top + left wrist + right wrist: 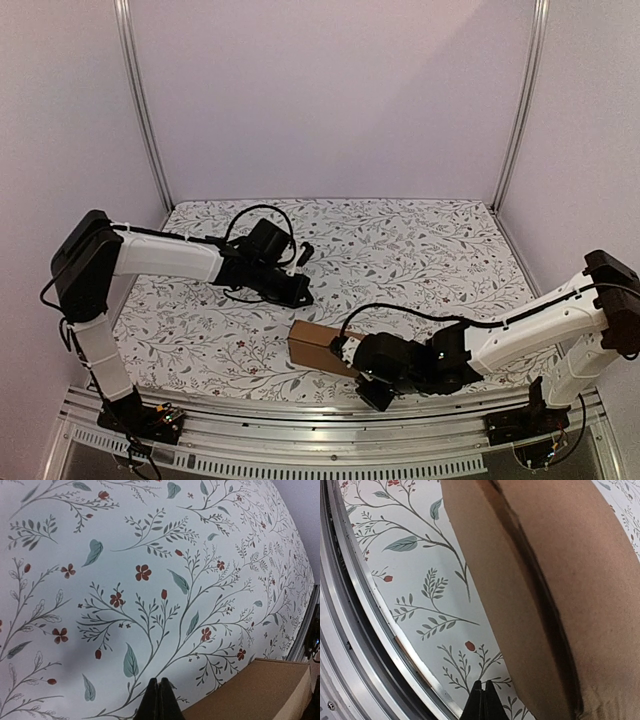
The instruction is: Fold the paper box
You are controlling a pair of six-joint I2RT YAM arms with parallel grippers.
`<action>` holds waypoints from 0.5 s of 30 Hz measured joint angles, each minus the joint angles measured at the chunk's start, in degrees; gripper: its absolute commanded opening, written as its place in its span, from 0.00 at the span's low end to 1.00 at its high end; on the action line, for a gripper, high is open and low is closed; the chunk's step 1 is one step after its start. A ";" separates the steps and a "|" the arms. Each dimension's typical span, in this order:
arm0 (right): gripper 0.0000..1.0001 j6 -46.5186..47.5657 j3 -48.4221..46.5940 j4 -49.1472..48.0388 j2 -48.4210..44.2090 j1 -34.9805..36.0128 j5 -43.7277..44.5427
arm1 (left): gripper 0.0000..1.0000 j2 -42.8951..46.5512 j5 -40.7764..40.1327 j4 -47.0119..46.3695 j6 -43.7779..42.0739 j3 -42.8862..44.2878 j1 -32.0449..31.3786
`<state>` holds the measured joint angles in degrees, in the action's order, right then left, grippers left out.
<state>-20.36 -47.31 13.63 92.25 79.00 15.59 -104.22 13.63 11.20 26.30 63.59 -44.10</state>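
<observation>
Top external shows me the paper box (318,345) lying on the floral tabletop (420,250) near its front edge. My right gripper (482,703), just beside it, is pressed together and empty. My left gripper (159,701) is likewise closed on nothing.

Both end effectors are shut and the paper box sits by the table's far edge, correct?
No: the paper box sits by the near edge of the table, as the top external view shows. The left end effector and right end effector are indeed shut.
</observation>
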 measured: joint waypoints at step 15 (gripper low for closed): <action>0.00 -1.20 -3.56 2.10 1.31 -7.54 3.39 | 0.00 0.94 4.98 0.28 0.74 -4.92 0.09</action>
<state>-21.56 -50.87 15.73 93.56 71.46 18.98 -103.28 18.61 11.49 27.05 58.67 -44.01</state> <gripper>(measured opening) 0.002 0.004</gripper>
